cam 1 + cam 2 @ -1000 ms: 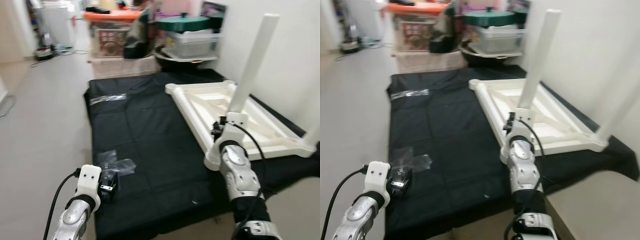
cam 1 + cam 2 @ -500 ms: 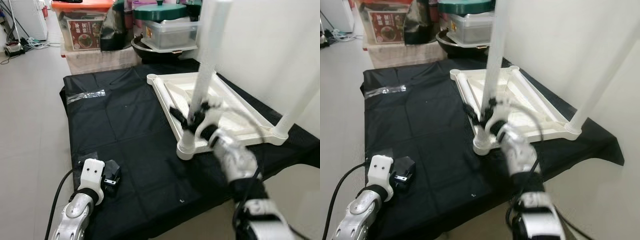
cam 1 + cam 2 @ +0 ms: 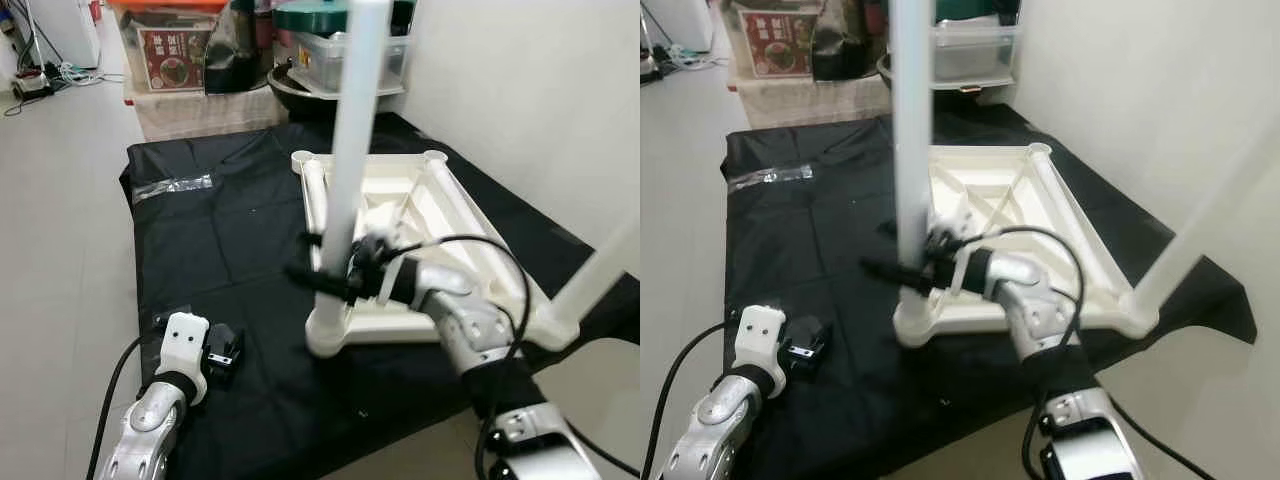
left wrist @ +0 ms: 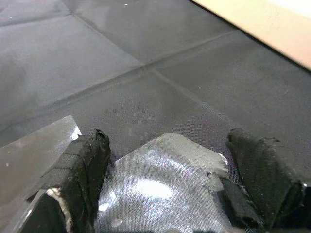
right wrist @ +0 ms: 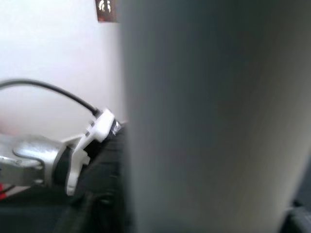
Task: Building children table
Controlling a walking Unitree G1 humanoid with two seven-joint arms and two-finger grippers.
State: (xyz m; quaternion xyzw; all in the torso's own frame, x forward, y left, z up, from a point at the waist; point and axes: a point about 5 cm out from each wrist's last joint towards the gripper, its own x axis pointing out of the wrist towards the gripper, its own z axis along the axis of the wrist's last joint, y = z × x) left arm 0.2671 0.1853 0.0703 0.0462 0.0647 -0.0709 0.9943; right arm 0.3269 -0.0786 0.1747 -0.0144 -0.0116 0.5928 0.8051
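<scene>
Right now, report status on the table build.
Right gripper jaws around the upright white leg at the near corner of the upside-down tabletop. Left gripper jaws open, low over a plastic bag on the black cloth.

Both arms are silver metal with ribbed, segmented casings. White plastic wrist housings carry looping black cables. Left pincer (image 3: 222, 352) and right pincer (image 3: 318, 280): black fingers (image 4: 82, 165), textured, matte surfaces.

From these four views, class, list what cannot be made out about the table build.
- Top of the upright table leg: cut off by the head views' upper edge.
- Right gripper finger contact with that leg: blurred in the right wrist view.
- Plastic bag contents at the left gripper: glare hides them.
</scene>
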